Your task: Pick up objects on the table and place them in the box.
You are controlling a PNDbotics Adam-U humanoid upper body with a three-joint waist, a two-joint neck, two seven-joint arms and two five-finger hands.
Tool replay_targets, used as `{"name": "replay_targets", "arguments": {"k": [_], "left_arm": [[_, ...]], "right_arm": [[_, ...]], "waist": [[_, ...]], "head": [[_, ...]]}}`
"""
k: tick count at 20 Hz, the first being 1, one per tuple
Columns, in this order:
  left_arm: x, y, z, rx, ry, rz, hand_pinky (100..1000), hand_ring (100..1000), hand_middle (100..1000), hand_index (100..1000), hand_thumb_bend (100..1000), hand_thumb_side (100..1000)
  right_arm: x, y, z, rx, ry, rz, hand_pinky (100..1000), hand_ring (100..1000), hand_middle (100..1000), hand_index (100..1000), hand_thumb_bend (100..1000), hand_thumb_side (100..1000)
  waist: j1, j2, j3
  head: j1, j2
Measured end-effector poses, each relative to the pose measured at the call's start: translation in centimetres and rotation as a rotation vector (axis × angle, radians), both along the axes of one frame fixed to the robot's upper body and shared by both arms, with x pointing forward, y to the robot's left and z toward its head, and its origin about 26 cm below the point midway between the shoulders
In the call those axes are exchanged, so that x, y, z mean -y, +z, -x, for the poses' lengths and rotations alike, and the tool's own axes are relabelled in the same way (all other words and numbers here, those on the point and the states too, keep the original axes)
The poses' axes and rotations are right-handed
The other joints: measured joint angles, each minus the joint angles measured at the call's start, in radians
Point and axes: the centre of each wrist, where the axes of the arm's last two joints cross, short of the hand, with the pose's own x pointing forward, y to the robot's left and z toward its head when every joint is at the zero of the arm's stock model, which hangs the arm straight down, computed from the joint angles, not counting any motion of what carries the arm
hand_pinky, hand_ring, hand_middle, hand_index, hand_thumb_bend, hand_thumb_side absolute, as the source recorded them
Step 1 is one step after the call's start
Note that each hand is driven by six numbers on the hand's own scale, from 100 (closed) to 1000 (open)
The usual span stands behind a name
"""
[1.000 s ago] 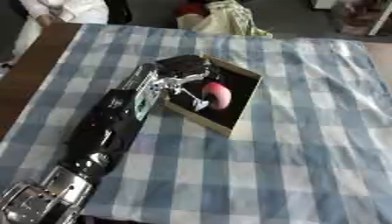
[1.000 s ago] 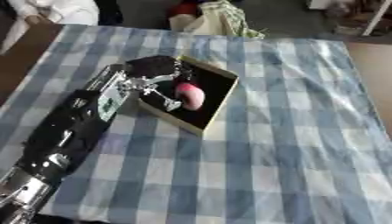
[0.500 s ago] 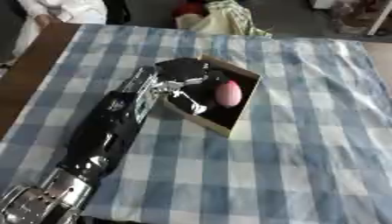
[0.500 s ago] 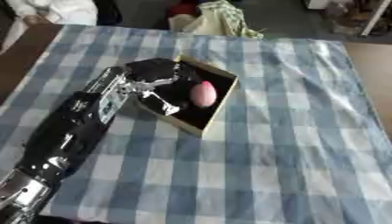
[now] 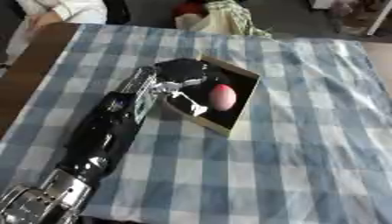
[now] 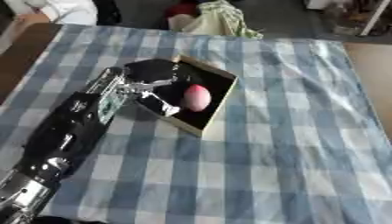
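Now over the box (image 5: 233, 124) with the left hand (image 5: 182, 83), arm (image 5: 107, 131) entering from about 7 o'clock and stretching up toward the centre of the blue and white checked tablecloth (image 5: 306, 153). Box: shallow, tan-walled, dark inside, set askew at roughly the middle of the cloth, slightly toward 11 o'clock. Hand hanging over the box's left part, at 9 o'clock of the box's interior, fingers (image 5: 195, 107) spread and relaxed, pointing nearly level across the dark floor, curled round nothing. Pink rounded object (image 5: 223, 96) lying inside the box, just beside the fingers at their 3 o'clock; whether touching them or narrowly apart, cannot tell. Silver wrist joint showing just outside the box's left wall, black forearm lying across the cloth behind it, a further silver joint down at the 7 o'clock corner. Brown table edge (image 5: 30, 74) bare along the 9 o'clock side where the cloth stops. Bundle of green-and-pale cloth (image 6: 222, 17) and something red past the far edge at 12 o'clock, well apart from the box. Right hand nowhere in either view.
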Motion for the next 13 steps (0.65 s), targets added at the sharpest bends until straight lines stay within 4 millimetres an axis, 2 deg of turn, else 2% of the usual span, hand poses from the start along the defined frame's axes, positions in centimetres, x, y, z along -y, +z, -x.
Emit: {"name": "replay_targets", "arguments": {"k": [5,10,11,13], "left_arm": [[0.4,2.1,0.8,0.007,-0.037,0.125,650,772,743,866,100,301],[-0.7,6.1,2.3,0.025,-0.086,0.260,638,756,730,853,100,311],[-1.1,6.8,2.8,0.026,-0.098,0.286,637,753,728,851,100,331],[-1.9,8.3,3.8,0.021,-0.126,0.339,636,745,724,859,100,455]], "right_arm": [[0.0,0.0,0.0,0.000,0.000,0.000,781,617,648,729,100,840],[0.1,0.0,0.0,0.003,-0.006,0.001,782,619,649,730,100,838],[0.1,0.0,0.1,0.004,-0.008,0.002,782,619,650,730,100,838],[0.2,0.1,0.1,0.007,-0.014,0.003,783,621,651,730,100,837]], "waist": [[0.000,-0.004,0.005],[0.002,-0.009,0.010],[0.003,-0.009,0.012],[0.005,-0.011,0.014]], "head": [[-0.006,0.000],[-0.013,0.001],[-0.015,0.001],[-0.018,0.006]]}}
